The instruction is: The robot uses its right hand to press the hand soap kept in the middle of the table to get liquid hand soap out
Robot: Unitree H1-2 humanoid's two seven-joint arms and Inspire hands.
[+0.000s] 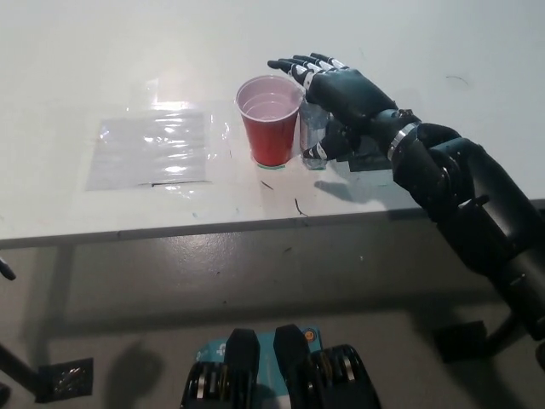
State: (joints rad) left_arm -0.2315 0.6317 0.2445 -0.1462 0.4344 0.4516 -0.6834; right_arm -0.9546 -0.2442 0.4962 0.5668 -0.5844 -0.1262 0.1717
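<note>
A clear hand soap bottle (pixel 313 136) stands at the middle of the white table (pixel 128 68), right beside a red plastic cup (pixel 271 119). My black right hand (pixel 341 89) lies flat over the bottle's top, palm down, fingers spread and stretched toward the cup's rim; the pump head is hidden beneath it. The hand holds nothing. Only a small dark tip at the left picture edge (pixel 5 271) shows on my left side; my left hand itself is not in view.
A clear plastic sheet (pixel 153 149) lies flat on the table's left part. A dark square mat (pixel 375 158) sits under my right wrist, right of the bottle. The table's front edge (pixel 213 228) runs across the middle of the picture.
</note>
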